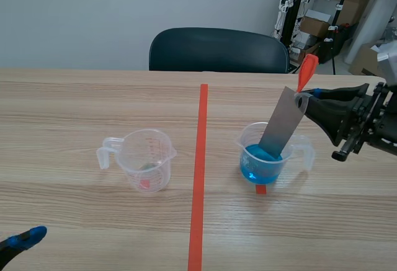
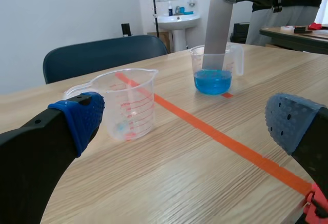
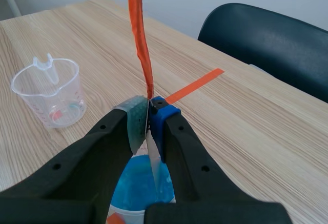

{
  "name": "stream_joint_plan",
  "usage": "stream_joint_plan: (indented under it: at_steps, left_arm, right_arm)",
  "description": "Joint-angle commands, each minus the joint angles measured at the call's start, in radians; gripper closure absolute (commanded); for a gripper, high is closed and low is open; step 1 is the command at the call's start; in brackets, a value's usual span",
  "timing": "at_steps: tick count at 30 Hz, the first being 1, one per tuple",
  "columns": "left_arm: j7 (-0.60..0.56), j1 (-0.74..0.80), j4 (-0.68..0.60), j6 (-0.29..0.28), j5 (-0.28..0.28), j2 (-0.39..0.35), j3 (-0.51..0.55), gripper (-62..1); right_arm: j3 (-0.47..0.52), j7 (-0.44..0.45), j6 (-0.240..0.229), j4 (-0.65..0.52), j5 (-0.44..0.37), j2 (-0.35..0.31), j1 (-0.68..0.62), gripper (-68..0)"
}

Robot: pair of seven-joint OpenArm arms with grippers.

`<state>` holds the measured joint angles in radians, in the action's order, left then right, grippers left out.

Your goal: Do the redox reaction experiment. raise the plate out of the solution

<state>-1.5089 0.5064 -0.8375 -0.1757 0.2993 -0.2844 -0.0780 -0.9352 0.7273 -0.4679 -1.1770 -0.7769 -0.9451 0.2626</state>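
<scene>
I see the flat grey metal plate [image 1: 282, 125], with an orange tape tab [image 1: 307, 69] on its top end. It leans tilted, its lower end down inside the clear plastic measuring cup [image 1: 248, 150], reaching the blue solution [image 1: 257, 167]. My right gripper [image 1: 304, 100] is clamped on the plate's upper end, just below the tab. The left gripper [image 2: 187, 121] is moving above the table's near left corner, fingers spread wide, facing a second clear measuring cup [image 1: 147, 159] across the orange tape line [image 1: 198, 172].

Right gripper [image 3: 148, 110] pinches the plate [image 1: 282, 123]; left gripper [image 2: 187, 121] agape.
</scene>
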Motion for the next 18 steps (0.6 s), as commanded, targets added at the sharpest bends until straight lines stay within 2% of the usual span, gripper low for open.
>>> stream_joint_plan:
  at_steps: [1,6,7,9,10,11,15,18]
  left_arm:
    - [-0.045,0.035,-0.019,0.002,-0.051,-0.047,0.002,-62.3]
    - [-0.045,0.08,-0.027,0.002,-0.19,-0.151,0.002,-62.3]
    - [-0.045,0.088,-0.031,0.002,-0.212,-0.172,0.002,-59.5]
    - [-0.045,0.103,-0.045,0.002,-0.245,-0.214,0.002,-42.5]
    - [-0.045,0.109,-0.054,0.002,-0.259,-0.234,0.002,-35.7]
    - [-0.045,0.112,-0.065,0.002,-0.269,-0.252,0.002,-31.6]
    - [-0.045,0.114,-0.107,0.001,-0.27,-0.321,0.002,-21.6]
    - [-0.045,0.117,-0.142,-0.017,-0.271,-0.379,0.002,-18.0]
  right_arm:
    - [0.012,-0.008,-0.005,-0.024,-0.028,-0.014,0.029,-0.6]
    - [0.012,-0.092,-0.005,-0.056,-0.048,-0.014,0.051,-0.6]
    - [0.012,-0.105,-0.005,-0.062,-0.047,-0.014,0.056,-0.6]
    - [0.012,-0.121,-0.005,-0.073,-0.047,-0.016,0.06,-0.6]
    - [0.012,-0.137,-0.005,-0.079,-0.047,-0.016,0.064,-0.6]
    - [0.012,-0.158,-0.005,-0.084,-0.047,-0.016,0.068,-0.6]
    - [0.012,-0.217,-0.005,-0.097,-0.048,-0.018,0.09,-0.6]
    - [0.012,-0.244,-0.005,-0.114,-0.078,-0.033,0.105,-0.6]
